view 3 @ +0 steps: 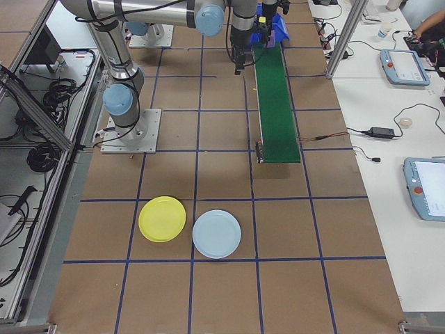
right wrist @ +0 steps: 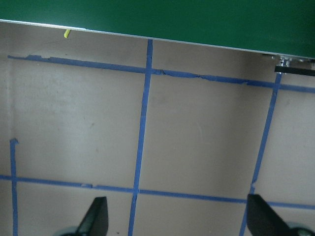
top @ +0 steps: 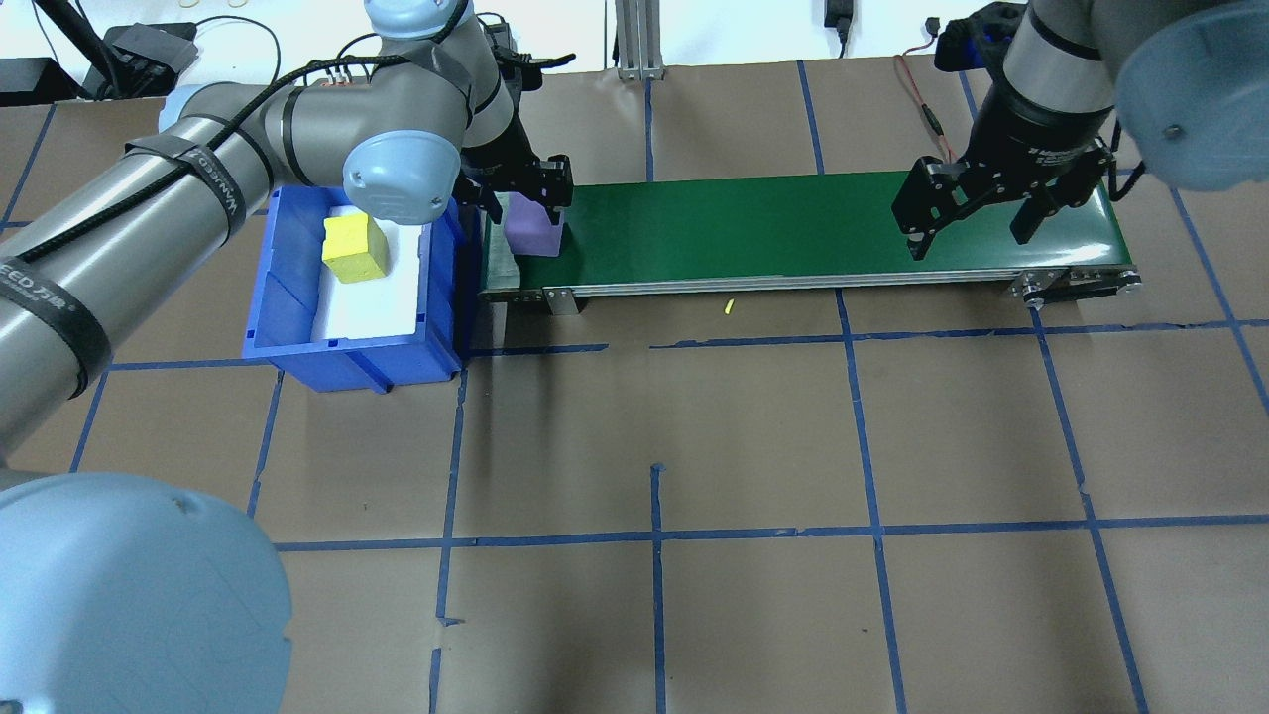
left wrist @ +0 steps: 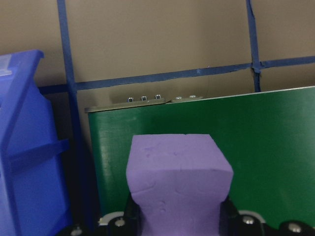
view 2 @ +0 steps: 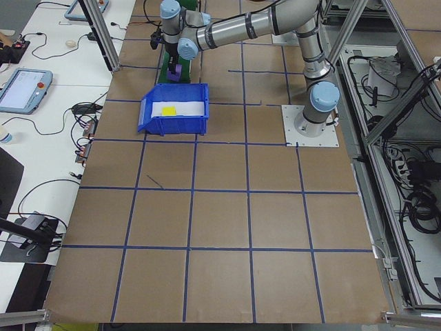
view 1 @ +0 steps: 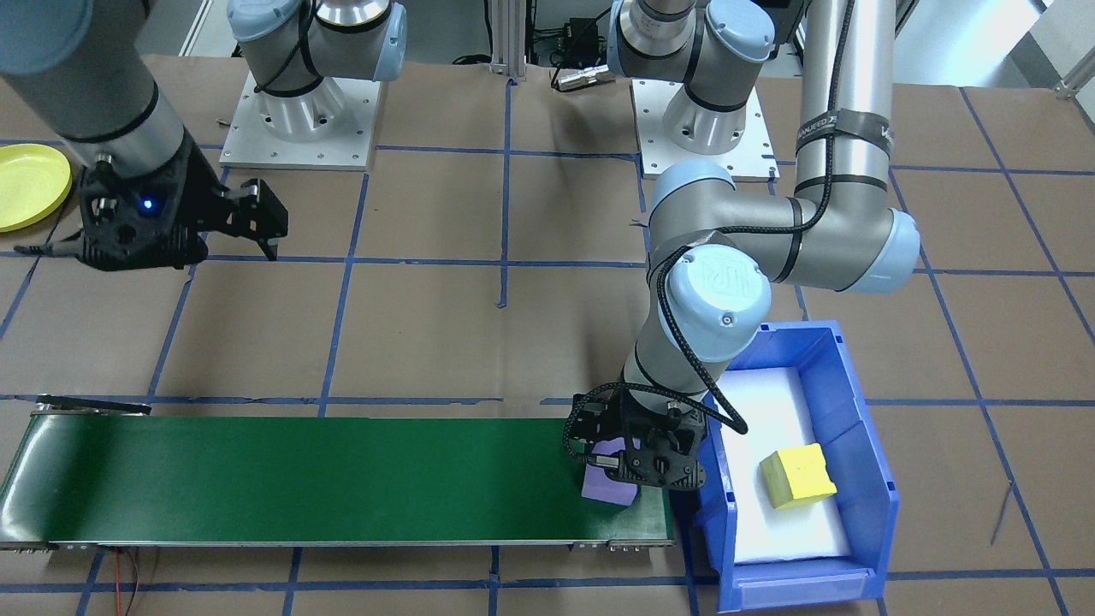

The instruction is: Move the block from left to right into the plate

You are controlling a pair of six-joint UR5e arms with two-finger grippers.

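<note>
A purple foam block (left wrist: 178,182) is pinched between the fingers of my left gripper (top: 520,193), which is shut on it. The block (top: 532,230) sits at the green conveyor belt's (top: 773,223) end beside the blue bin, low over or on the belt (view 1: 299,479); I cannot tell which. My right gripper (top: 970,238) hangs open and empty near the belt's other end, and its wrist view shows bare table between the fingers. The yellow plate (view 1: 30,184) lies on the table beyond the right arm, also seen as the yellow plate (view 3: 162,219) in the exterior right view.
A blue bin (top: 297,327) with a white liner holds a yellow foam block (top: 354,248) right next to the belt's end. A light-blue plate (view 3: 216,234) lies beside the yellow one. A tiny yellow scrap (top: 729,307) lies in front of the belt.
</note>
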